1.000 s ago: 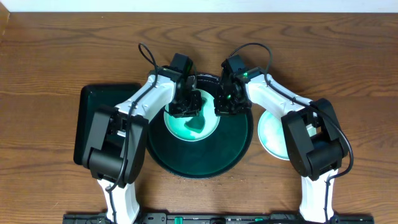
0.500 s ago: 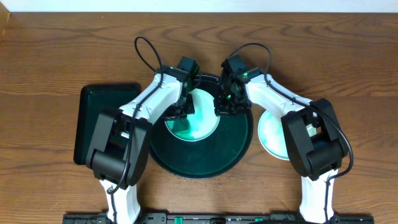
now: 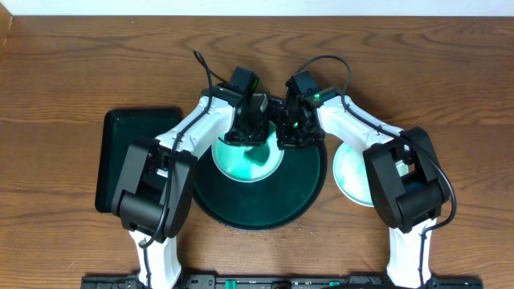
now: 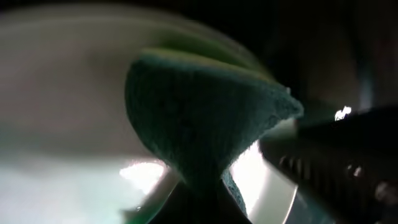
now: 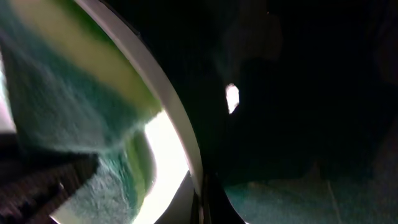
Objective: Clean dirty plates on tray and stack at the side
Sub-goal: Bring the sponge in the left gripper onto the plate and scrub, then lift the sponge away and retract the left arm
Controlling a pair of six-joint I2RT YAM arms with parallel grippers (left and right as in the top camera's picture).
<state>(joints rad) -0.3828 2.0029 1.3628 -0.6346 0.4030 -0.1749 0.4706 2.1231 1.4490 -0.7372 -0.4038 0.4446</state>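
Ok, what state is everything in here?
left gripper: shut on the green sponge, over the tray plate
right gripper: shut on the tray plate's rim
tray plate: flat on the round tray, rim held
round tray: on the table, carrying one plate
side plate: on the table, right of the tray
rectangular tray: on the table, far left

Looks like brown wood on the table [image 3: 80,64], grain lines plain, finish low in sheen. Shines black and smooth on the tray [image 3: 265,210], with dark greenish reflections. Reads as smooth, shiny turquoise on the plate [image 3: 241,167] inside the tray; same smooth pale finish on the outer plate [image 3: 347,172] right of the tray. Rough, fibrous dark-green face on the sponge [image 4: 199,124] over the tray, finer yellow-green foam layer behind. Dark and glossy on the rectangular tray [image 3: 112,136] left of the tray. Smooth white plastic shells, matt black joints on the arms [image 3: 353,120].
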